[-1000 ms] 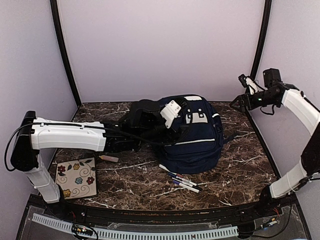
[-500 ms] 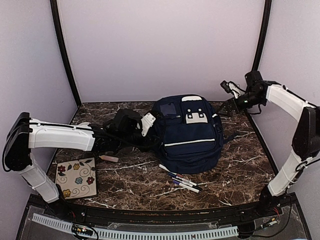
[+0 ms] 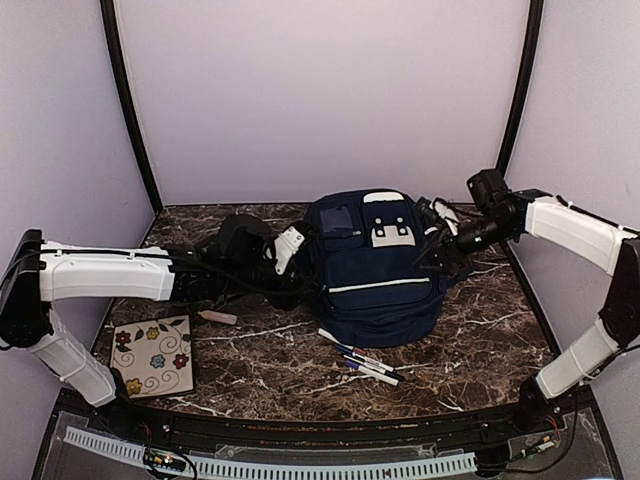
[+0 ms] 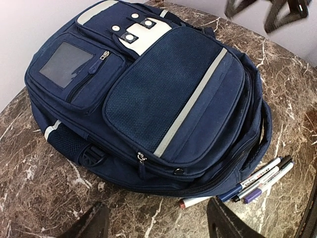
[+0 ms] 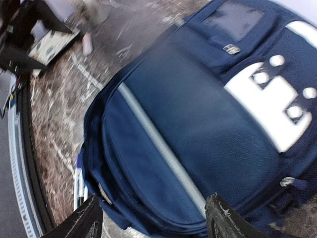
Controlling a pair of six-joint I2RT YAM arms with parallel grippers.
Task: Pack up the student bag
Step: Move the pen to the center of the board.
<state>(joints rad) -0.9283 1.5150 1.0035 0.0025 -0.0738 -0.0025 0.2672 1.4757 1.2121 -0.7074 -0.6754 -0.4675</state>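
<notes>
- Evidently, little of the packing is done. The student bag (image 3: 380,270) is laid flat, front pockets up, at the middle of the tabletop (image 3: 480,350).
- Every zip that can be seen on the bag is drawn shut, so its contents cannot be told. Nothing is seen inside any pocket.
- A cluster of marker pens (image 3: 363,364) is left outside on the tabletop, just beside the bag's near edge.
- A small pinkish block (image 3: 217,317), possibly an eraser, and a flowered square (image 3: 152,357) are placed to the left of the bag, well apart from it.
- The left fingers (image 4: 93,225) are spread wide with nothing held, just beside the bag's left side.
- The right fingers (image 5: 90,223) are likewise spread wide and empty, at the bag's right side.
- A compartment is judged to need opening before any loose item can be put in.
</notes>
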